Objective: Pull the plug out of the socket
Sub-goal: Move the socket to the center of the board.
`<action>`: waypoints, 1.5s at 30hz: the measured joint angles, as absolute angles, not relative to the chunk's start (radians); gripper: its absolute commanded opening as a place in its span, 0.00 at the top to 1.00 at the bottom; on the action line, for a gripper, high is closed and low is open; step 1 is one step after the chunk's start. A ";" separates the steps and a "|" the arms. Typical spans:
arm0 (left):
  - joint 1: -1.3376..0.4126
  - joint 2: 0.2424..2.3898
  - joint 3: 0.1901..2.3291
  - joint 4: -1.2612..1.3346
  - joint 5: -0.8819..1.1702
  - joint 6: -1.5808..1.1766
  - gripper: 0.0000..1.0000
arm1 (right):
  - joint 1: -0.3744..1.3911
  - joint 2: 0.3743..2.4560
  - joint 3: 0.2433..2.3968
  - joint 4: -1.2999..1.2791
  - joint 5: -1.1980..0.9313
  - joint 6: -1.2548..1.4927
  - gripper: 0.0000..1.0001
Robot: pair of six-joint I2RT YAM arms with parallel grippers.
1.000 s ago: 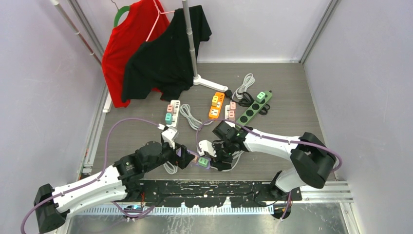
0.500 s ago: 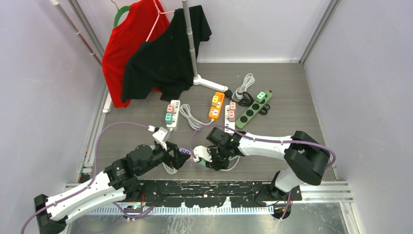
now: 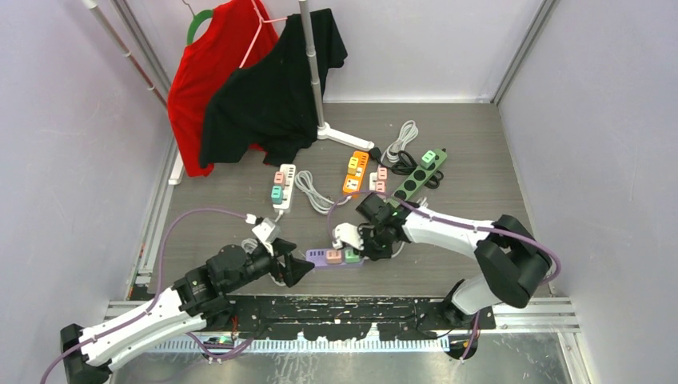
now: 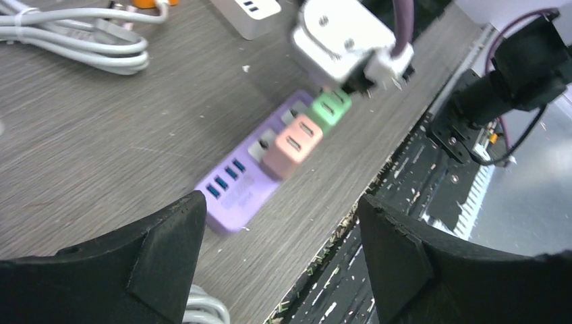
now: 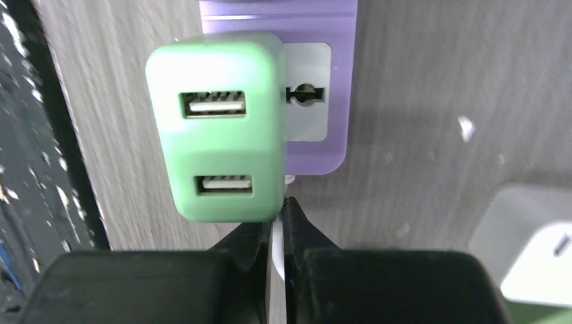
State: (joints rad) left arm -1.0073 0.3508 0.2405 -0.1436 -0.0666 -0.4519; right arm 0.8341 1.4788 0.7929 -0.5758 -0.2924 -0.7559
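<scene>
Grey wood tabletop (image 3: 480,160), near edge: purple strip (image 3: 317,257) lies left-to-right between the two arms.
Green plug (image 5: 216,128) sits toward the strip's right end, beside the pink plug (image 3: 334,256). Right gripper (image 5: 278,209) is nearer, pinched together on something thin, with its tips at the plug's corner. Left gripper (image 4: 281,202) gapes wide, facing the strip's other end.

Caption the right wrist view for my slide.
Right hand shut beside the green plug on the purple power strip.

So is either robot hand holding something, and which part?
The left gripper is open and empty. The right gripper is shut just beside the green plug; it seems to hold something thin there.
</scene>
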 measured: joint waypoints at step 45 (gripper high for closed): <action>-1.202 1.306 0.292 0.628 0.151 -0.184 0.04 | 0.579 1.283 0.836 -0.560 -0.483 -0.567 0.12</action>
State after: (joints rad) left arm -1.2022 1.3056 0.2920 0.6281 0.1513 -0.1837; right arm 0.5789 1.2835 0.8356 -0.5598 -0.4831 -0.5674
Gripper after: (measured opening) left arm 0.954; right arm 0.975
